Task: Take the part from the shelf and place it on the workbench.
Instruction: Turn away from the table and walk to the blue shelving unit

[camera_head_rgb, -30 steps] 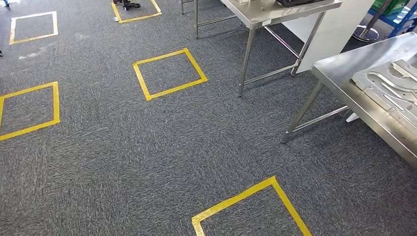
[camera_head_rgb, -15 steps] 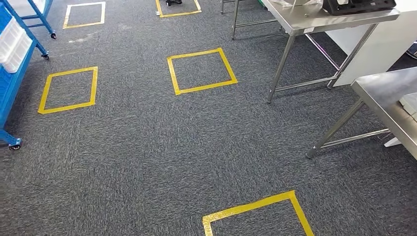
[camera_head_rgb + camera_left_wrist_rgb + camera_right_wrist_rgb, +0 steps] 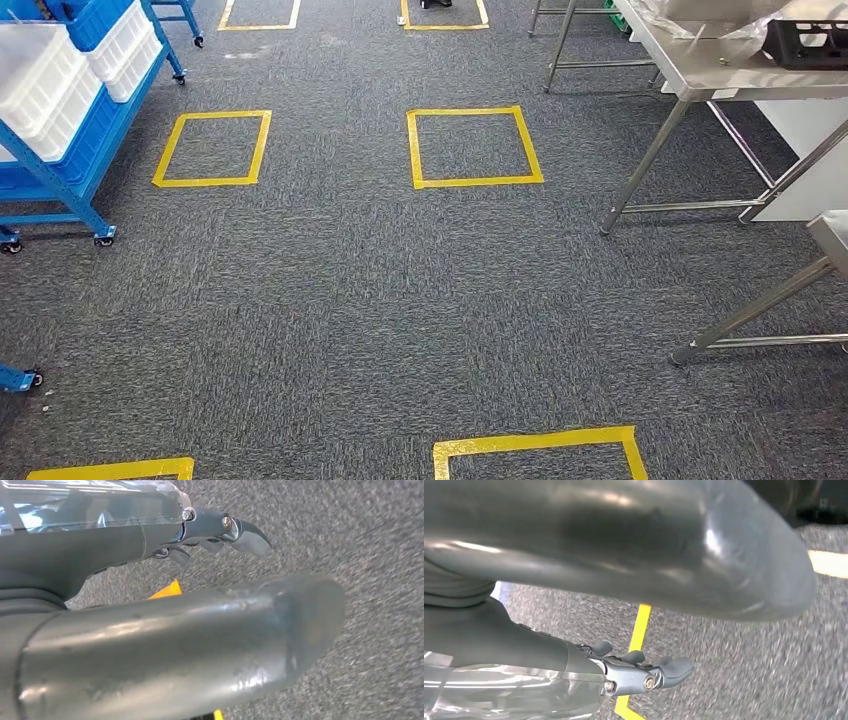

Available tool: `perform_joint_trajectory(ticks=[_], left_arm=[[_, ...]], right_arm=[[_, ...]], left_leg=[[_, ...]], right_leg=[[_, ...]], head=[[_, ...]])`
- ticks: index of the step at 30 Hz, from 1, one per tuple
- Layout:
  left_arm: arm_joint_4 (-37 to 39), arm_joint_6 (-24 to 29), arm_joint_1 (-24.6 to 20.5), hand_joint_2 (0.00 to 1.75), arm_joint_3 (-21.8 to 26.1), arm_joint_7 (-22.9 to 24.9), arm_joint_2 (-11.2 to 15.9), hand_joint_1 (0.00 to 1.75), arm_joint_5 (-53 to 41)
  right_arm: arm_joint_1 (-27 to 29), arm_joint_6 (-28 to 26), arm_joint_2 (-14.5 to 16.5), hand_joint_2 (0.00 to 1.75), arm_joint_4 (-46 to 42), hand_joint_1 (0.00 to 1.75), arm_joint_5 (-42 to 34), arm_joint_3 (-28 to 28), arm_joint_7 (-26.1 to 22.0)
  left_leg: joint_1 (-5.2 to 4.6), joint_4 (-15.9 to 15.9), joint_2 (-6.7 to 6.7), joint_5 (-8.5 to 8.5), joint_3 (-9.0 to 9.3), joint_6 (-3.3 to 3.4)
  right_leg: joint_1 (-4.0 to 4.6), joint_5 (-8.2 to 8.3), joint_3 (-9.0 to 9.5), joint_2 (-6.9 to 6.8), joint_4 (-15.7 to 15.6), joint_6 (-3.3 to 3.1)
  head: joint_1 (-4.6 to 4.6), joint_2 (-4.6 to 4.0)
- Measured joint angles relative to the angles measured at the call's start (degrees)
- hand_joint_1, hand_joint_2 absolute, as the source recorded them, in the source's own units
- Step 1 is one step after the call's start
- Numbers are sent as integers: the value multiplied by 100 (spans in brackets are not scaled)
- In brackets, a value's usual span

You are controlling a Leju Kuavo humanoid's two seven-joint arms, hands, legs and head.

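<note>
The blue shelf (image 3: 60,150) stands on castors at the left edge of the floor, loaded with white bins (image 3: 45,85) and blue ones, presumably so parts can be wheeled to where they are needed; the part itself cannot be made out among the bins, so it is most likely not yet taken. Two steel tables show at the right: the far tabletop (image 3: 720,75) carries a black crate (image 3: 810,45) and a clear plastic sheet, and of the near one, just a corner (image 3: 830,230) and a leg are visible. Yellow tape squares (image 3: 470,147) mark the grey carpet, six counted, several cut off by the frame, apparently as standing spots. The left hand (image 3: 165,625) and the right hand (image 3: 599,565) hang over the carpet, fingers loosely apart and holding nothing, which suits walking toward the shelf.
</note>
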Motion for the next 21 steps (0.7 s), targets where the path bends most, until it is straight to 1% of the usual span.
perform_joint_trajectory(ticks=[1, 2, 3, 4, 5, 6, 7, 8, 9, 10, 11, 12, 13, 14, 15, 16, 17, 18, 19, 20, 21], left_arm=[[-7, 1, 2, 0, -9, 15, 1, 0, -8], [-11, 2, -2, 0, -15, 30, 1, 0, -14], [-14, 3, -7, 0, -18, 49, 0, 0, -13], [-15, 5, -10, 0, -19, 68, -1, 0, -8], [-15, 7, -11, 0, -20, 86, -2, 0, 4], [-15, 8, -7, 0, -20, 105, -3, 0, 18], [-15, 7, -4, 0, -20, 120, -3, 0, 32], [-15, 4, -3, 0, -20, 136, -5, 0, 45], [-15, 2, -4, 0, -20, 148, -14, 0, 55], [-15, 0, -10, 0, -20, 159, -24, 0, 67], [-15, -1, -15, 0, -20, 166, -33, 0, 81], [-15, 0, -17, 0, -20, 171, -42, 0, 95], [-15, 2, -16, 0, -20, 173, -44, 0, 113], [-16, 4, -11, 0, -20, 174, -44, 0, 129], [-16, 8, -7, 0, -20, 173, -44, 0, 145], [-17, 11, -7, 0, -20, 173, -43, 0, 160], [-17, 14, -11, 0, -20, 173, -43, 0, 167], [-17, 16, -15, 0, -20, 173, -41, 0, 174], [-17, 17, -18, 0, -20, 173, -39, 0, 182], [-17, 17, -16, 0, -20, 173, -37, 0, 191], [-17, 17, -10, 0, -20, 173, -35, 0, 198]], right_arm=[[-6, -21, -5, 0, 45, 0, 2, 38, 21], [-3, -34, -11, 0, 86, 0, 3, 64, 35], [1, -41, -21, 0, 125, 0, 4, 78, 44], [3, -43, -29, 0, 163, 0, 4, 87, 54], [7, -43, -40, 0, 197, 0, 4, 92, 64], [10, -44, -52, 0, 226, 0, 3, 98, 73], [12, -44, -65, 0, 249, 0, 3, 105, 80], [14, -44, -80, 0, 268, 0, 3, 112, 84], [20, -44, -100, 0, 282, 0, 4, 118, 86], [25, -44, -124, 0, 295, 0, 4, 123, 88], [27, -44, -145, 0, 307, 0, 4, 126, 89], [25, -44, -163, 0, 316, 0, 4, 128, 93], [18, -44, -177, 0, 323, 0, 4, 129, 97], [8, -44, -185, 0, 328, 0, 3, 131, 101], [3, -44, -190, 0, 334, 0, 4, 132, 103], [7, -44, -193, 0, 340, 0, 4, 134, 104], [15, -44, -194, 0, 346, 0, 4, 134, 104], [29, -43, -194, 0, 354, 0, 4, 134, 104], [41, -43, -194, 0, 364, 0, 4, 134, 104], [47, -42, -194, 0, 373, 0, 4, 134, 104], [48, -42, -194, 0, 380, 0, 4, 134, 104]], left_leg=[[7, -23, -51, 20, 7, 39], [13, -40, -102, 38, 14, 71], [4, -43, -156, 47, 5, 92], [-6, -43, -220, 53, -5, 108], [-19, -40, -291, 56, -12, 117], [-32, -37, -368, 56, -12, 123], [-43, -34, -449, 56, -6, 124], [-51, -32, -532, 56, 4, 125], [-53, -32, -609, 56, 12, 124], [-59, -27, -679, 55, 14, 114], [-57, -27, -741, 58, 7, 96], [-47, -30, -793, 61, -5, 69], [-40, -41, -846, 70, -18, 32], [-33, -66, -904, 85, -27, -9], [-34, -58, -888, 76, -36, -37], [-46, 19, -792, 12, -74, -60], [-58, 204, -647, -117, -158, -78], [-57, 511, -466, -305, -296, -91], [-52, 890, -340, -511, -477, -112], [-38, 1235, -277, -660, -642, -135], [-21, 1446, -241, -714, -740, -158]], right_leg=[[-17, -105, -49, 136, 126, 26], [-29, -270, -167, 302, 379, 42], [-30, -462, -343, 445, 736, 44], [-29, -633, -553, 511, 1133, 39], [-22, -726, -733, 536, 1455, 32], [-17, -701, -838, 546, 1599, 17], [-12, -563, -842, 561, 1531, -7], [-2, -331, -739, 604, 1241, -41], [13, -82, -578, 712, 830, -86], [26, 98, -424, 840, 449, -128], [41, 208, -310, 938, 170, -162], [56, 235, -258, 997, 38, -187], [66, 228, -244, 979, 7, -204], [70, 248, -228, 916, -30, -222], [61, 277, -197, 847, -90, -244], [48, 310, -160, 772, -162, -269], [36, 338, -127, 686, -230, -291], [33, 348, -105, 598, -264, -307], [38, 341, -99, 514, -271, -318], [43, 327, -100, 425, -261, -319], [42, 309, -101, 342, -245, -314]], head=[[14, 0], [31, 0], [47, 0], [49, -1], [50, -1], [49, -1], [49, -1], [49, -1], [49, -1], [47, -1], [51, -1], [55, -1], [60, -1], [63, -1], [59, -1], [47, -1], [31, -1], [17, -1], [7, -1], [3, -1], [3, -1]])
